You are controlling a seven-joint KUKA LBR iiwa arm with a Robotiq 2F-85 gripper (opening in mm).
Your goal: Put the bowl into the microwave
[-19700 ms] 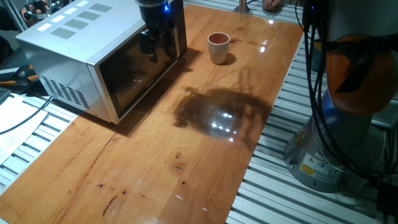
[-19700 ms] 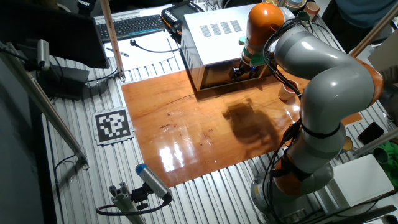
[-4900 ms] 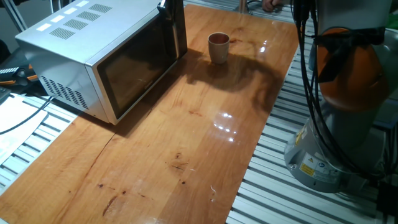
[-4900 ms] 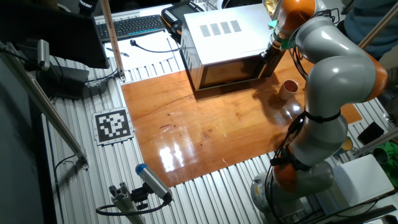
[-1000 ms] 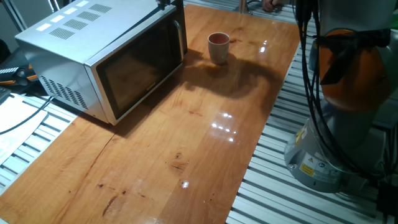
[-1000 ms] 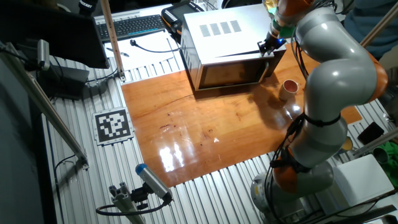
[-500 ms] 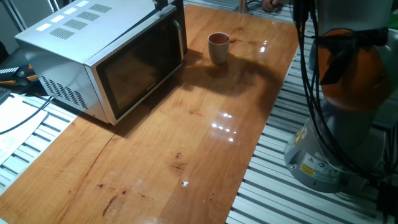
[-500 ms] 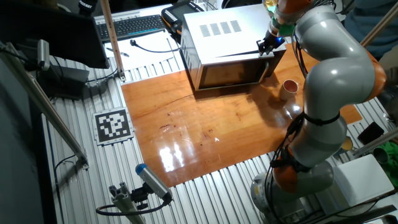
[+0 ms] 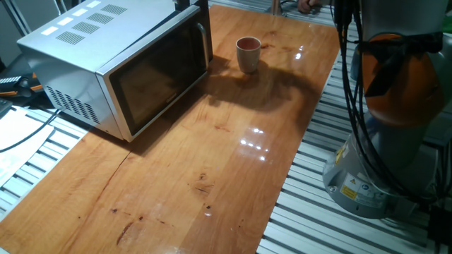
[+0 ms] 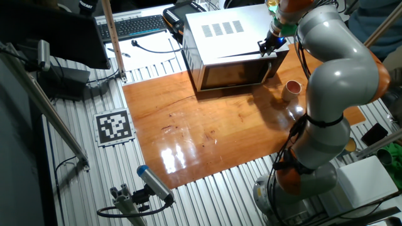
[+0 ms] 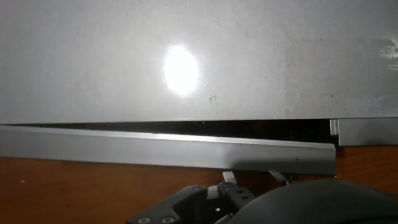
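- Here the gripper (image 10: 272,47) is hovering at the top front corner of the microwave (image 9: 92,53), on the handle side, because the door must be opened before anything can go inside.
- In the hand view the top edge of the door (image 11: 168,149) is standing a little away from the microwave body, with a dark gap between them that is getting wider toward 3 o'clock, so I judge the door is just starting to open.
- The fingers are partly open; they are showing by the door edge in the hand view.
- The vertical bar handle (image 9: 209,39) is showing at the 1 o'clock end of the dark glass door in one fixed view.
- The bowl (image 9: 248,53) is waiting upright on the wooden table (image 9: 212,162), at about 3 o'clock from the handle, near the microwave but not touching it.
- The bowl is looking like a small cup, cream-white outside and reddish-brown inside, with a round rim, and much smaller than the microwave.
- It is standing free, well apart from the gripper, so I judge that picking it up is not yet begun.
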